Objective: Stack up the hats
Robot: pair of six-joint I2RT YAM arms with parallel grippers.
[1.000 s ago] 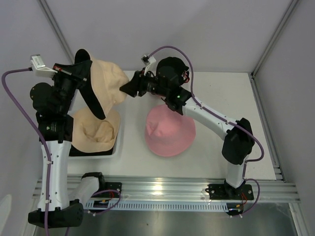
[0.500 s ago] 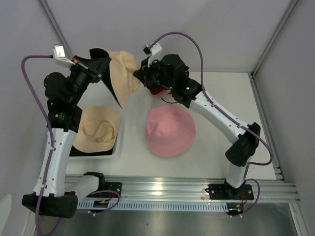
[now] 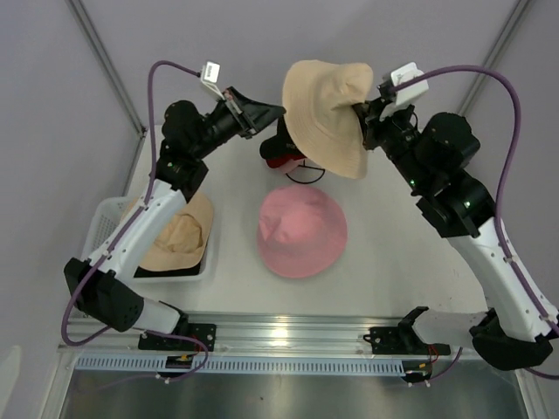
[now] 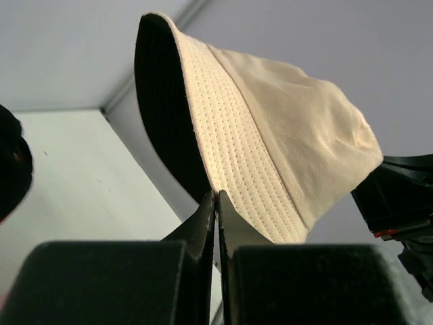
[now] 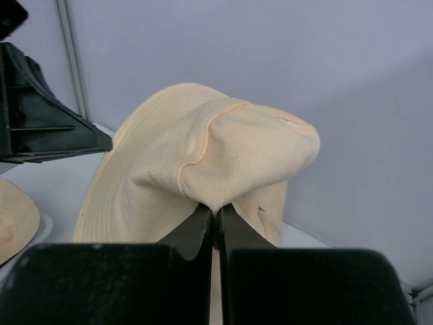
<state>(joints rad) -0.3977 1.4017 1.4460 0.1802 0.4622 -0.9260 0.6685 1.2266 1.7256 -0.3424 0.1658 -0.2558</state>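
Observation:
A wide beige hat [image 3: 327, 118] with a dark underside hangs in the air over the back middle of the table, stretched between both grippers. My left gripper [image 3: 278, 112] is shut on its brim edge [image 4: 233, 169]. My right gripper [image 3: 362, 112] is shut on a pinch of its crown [image 5: 223, 162]. The pink bucket hat [image 3: 301, 231] lies brim down on the table, below and in front of the held hat. A second beige hat [image 3: 179, 236] rests in the white basket [image 3: 100, 229] at the left. No black bucket hat shows.
A black baseball cap with red [image 3: 278, 153] and a thin wire hoop [image 3: 303, 177] lie under the lifted hat at the back. Grey walls close in the table behind and on both sides.
The beige hat has travelled from the back left to the back middle and higher. The right gripper has shut on its crown and its arm swung right; the left arm followed, stretching out.

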